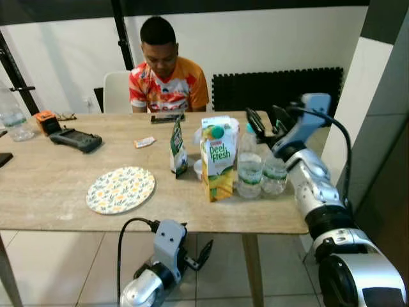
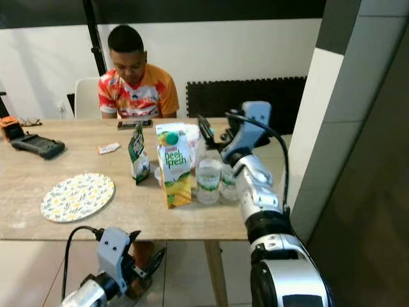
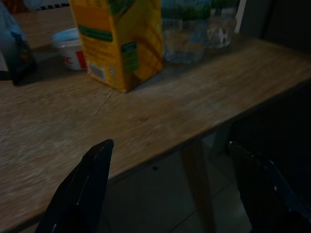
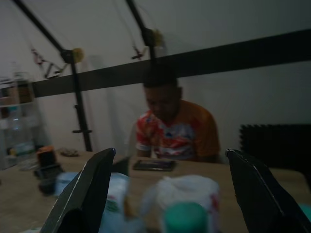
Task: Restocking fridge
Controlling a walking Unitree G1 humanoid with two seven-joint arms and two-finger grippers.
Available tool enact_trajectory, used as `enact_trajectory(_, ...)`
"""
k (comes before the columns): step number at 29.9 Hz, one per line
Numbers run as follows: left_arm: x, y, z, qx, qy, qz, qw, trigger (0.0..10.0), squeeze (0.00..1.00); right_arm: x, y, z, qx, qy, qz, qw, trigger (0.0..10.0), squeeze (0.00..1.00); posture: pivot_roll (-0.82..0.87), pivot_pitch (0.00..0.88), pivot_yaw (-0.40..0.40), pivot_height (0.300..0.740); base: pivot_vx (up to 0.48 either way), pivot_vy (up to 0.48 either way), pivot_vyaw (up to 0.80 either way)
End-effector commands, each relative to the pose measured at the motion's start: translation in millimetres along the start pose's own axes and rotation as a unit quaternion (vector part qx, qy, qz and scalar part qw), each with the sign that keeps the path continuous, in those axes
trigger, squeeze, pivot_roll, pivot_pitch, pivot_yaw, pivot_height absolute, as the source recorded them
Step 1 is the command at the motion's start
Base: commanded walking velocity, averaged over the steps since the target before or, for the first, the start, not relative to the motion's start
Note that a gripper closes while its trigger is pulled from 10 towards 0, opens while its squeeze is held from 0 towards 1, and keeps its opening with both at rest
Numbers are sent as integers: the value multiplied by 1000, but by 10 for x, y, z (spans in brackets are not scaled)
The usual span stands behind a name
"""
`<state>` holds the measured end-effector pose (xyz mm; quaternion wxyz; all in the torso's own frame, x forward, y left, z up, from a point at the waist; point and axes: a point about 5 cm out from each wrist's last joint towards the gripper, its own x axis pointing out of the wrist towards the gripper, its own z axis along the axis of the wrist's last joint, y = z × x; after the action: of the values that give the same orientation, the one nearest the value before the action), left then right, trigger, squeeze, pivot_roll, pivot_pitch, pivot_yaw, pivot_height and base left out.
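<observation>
Groceries crowd the wooden table [image 1: 57, 192] just under and ahead of our right gripper [image 1: 263, 123], which hovers above the near right corner with its two black fingers spread apart and nothing between them. Directly below its fingertips we count two clear water bottles: the taller bottle [image 1: 250, 167] stands just in front of the claw, and the shorter bottle [image 1: 275, 174] sits beside it, closer to the arm. Next to the taller bottle, on the side away from the arm, stands one juice carton [image 1: 218, 157] with a green cap, upright and touching or nearly touching that bottle. Behind the carton we see a small white tub [image 3: 70, 47], partly hidden, and beyond that one green snack pouch [image 1: 178, 148] standing on its edge. Farther from the claw, well apart from the group, lies one flowered plate [image 1: 121, 188]. Across the table from the claw a person [image 1: 167, 71] in an orange patterned shirt sits with a phone [image 1: 167, 118] lying before them; in the right wrist view this person shows between the parted fingers, above the carton's cap. At the far end we make out a black handheld device [image 1: 77, 139], a small wrapped packet [image 1: 144, 142], a third bottle [image 1: 13, 117] and a pair of glasses [image 1: 65, 116]. Our left gripper [image 1: 195, 257] hangs in front of the table edge, its fingers apart and empty, looking across the tabletop at the carton and the bottles.
</observation>
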<state>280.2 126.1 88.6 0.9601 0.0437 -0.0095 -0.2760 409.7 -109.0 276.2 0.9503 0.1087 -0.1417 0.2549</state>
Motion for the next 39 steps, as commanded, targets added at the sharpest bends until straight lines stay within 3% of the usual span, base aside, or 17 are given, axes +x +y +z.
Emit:
enact_trajectory(1, -20, -10, -21, -5, 9, -2, 1000, 10000, 0, 13, 20, -31, -5, 10, 7, 1000, 10000, 0, 23, 91, 24, 740, 0, 0, 0)
enact_trajectory(11, -41, -77, 65, -11, 15, -25, 1000, 10000, 0, 32, 50, -202, -91, 83, 19, 992, 10000, 0, 25, 90, 24, 740, 0, 0, 0)
enact_trajectory(15, -36, -146, 159, -14, 2, -54, 998, 10000, 0, 7, -27, -269, -84, 104, -21, 991, 10000, 0, 27, 91, 25, 740, 0, 0, 0)
enact_trajectory(30, -17, -111, 236, -14, 1, -40, 999, 10000, 0, 40, -96, -179, -59, 93, -57, 992, 10000, 0, 26, 96, 27, 740, 0, 0, 0)
enact_trajectory(39, 44, -104, 296, -13, -5, -43, 999, 10000, 0, 41, -104, -240, -77, 142, -61, 985, 10000, 0, 18, 115, 21, 740, 0, 0, 0)
